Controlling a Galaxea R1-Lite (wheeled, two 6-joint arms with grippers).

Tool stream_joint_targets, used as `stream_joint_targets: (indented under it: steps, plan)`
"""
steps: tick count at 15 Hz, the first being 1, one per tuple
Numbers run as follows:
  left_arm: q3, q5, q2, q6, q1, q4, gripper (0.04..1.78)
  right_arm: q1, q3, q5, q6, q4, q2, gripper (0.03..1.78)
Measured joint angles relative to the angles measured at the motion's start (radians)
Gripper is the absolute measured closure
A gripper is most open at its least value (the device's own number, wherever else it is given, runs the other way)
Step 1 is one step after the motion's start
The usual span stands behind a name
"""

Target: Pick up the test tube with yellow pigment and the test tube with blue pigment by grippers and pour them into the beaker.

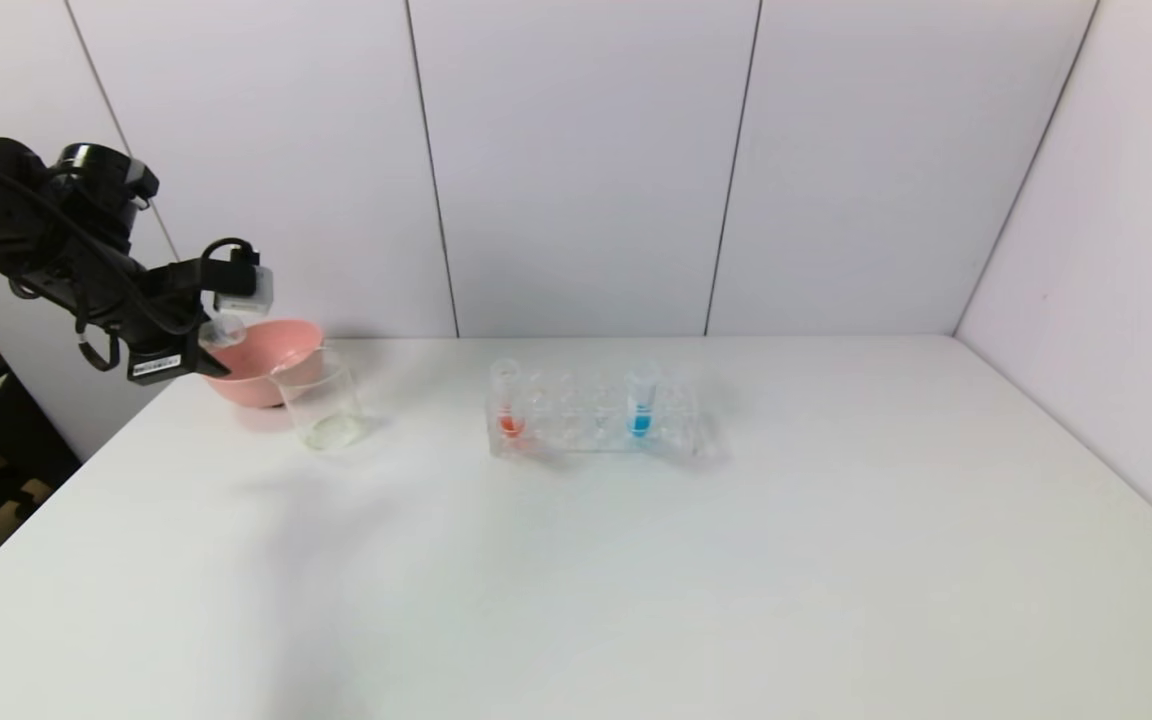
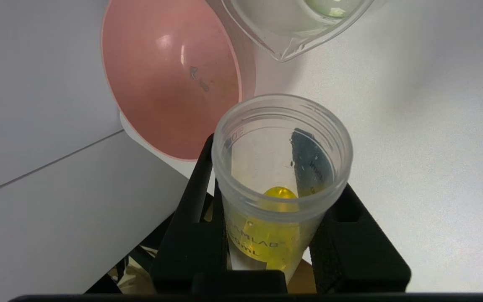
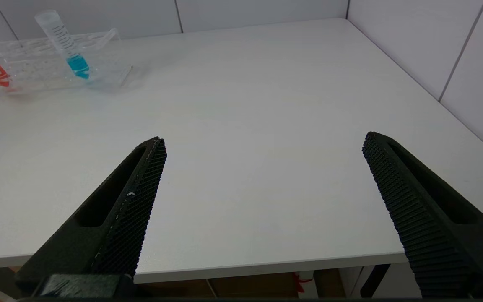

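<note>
The left gripper (image 2: 266, 235) is closed around the yellow tube (image 2: 281, 184), holding it up at the far left of the surface (image 1: 636, 560), above the near rim of the pink bowl (image 1: 261, 375). The tube's open mouth faces away from the wrist toward the bowl and the beaker (image 1: 321, 405), and yellow liquid sits low in the tube between the fingers. The beaker stands on the surface just in front of and touching or nearly touching the bowl, its pouring lip turned toward the gripper; a faint pale film shows at its bottom.

Well to the right of the beaker stands a clear rack (image 1: 596, 420). The blue tube (image 1: 642, 400) is upright in a slot toward the rack's right end, and a red tube (image 1: 508, 400) stands at its left end; the slots between them look unfilled.

The right gripper (image 3: 262, 180) hangs near the front right edge of the surface, fingers spread wide apart and holding nothing, with the rack far off from it
</note>
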Motion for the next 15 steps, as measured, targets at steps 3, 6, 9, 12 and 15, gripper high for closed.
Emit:
stream_joint_targets:
  steps: [3, 6, 9, 12, 15]
  plan:
    - [0.000, 0.035, -0.001, -0.006, -0.005, 0.003, 1.28, 0.000, 0.000, 0.000, 0.000, 0.000, 0.000, 0.10]
    - [0.000, 0.063, -0.001, -0.007, -0.013, 0.011, 1.28, 0.000, 0.000, 0.000, 0.000, 0.000, 0.000, 0.10]
    - [0.000, 0.099, 0.000, -0.029, -0.023, 0.015, 1.28, 0.000, 0.000, 0.000, 0.000, 0.000, 0.000, 0.10]
    - [0.000, 0.137, 0.004, -0.046, -0.036, 0.014, 1.28, 0.000, 0.000, 0.000, 0.000, 0.000, 0.000, 0.10]
    - [0.000, 0.156, 0.011, -0.096, -0.045, 0.016, 1.28, 0.000, 0.000, 0.000, 0.000, 0.000, 0.000, 0.10]
